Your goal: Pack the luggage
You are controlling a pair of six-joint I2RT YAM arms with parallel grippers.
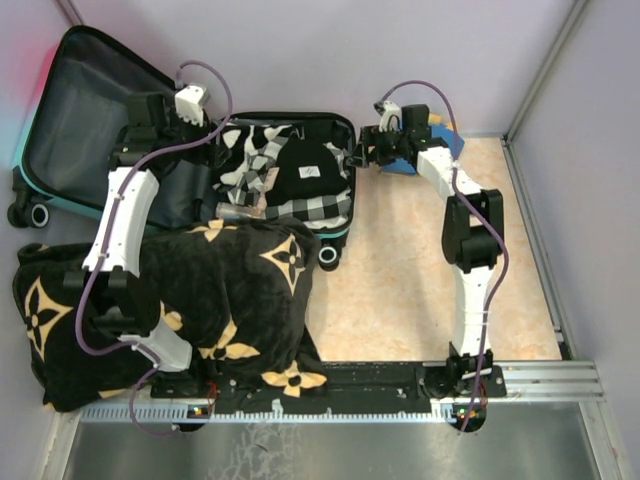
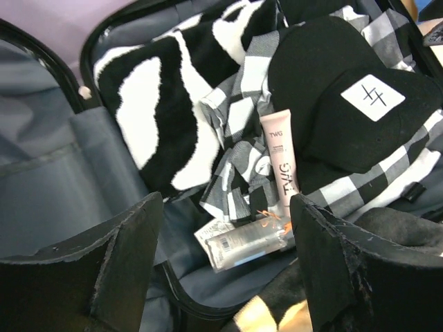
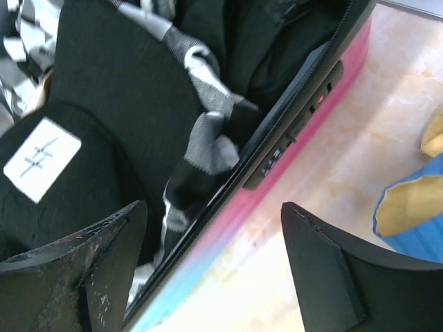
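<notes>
Open luggage (image 1: 351, 180), lid (image 1: 70, 110) leftward

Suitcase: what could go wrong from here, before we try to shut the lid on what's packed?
1. The checkered cloth bunches right at the suitcase rim on its right side; it may get pinched when the lid closes.
2. The clear bottle and pink tube lie loose near the front edge; a nudge could push them out.
3. The blanket is bunched around the left arm; moving that arm might drag it.
</notes>
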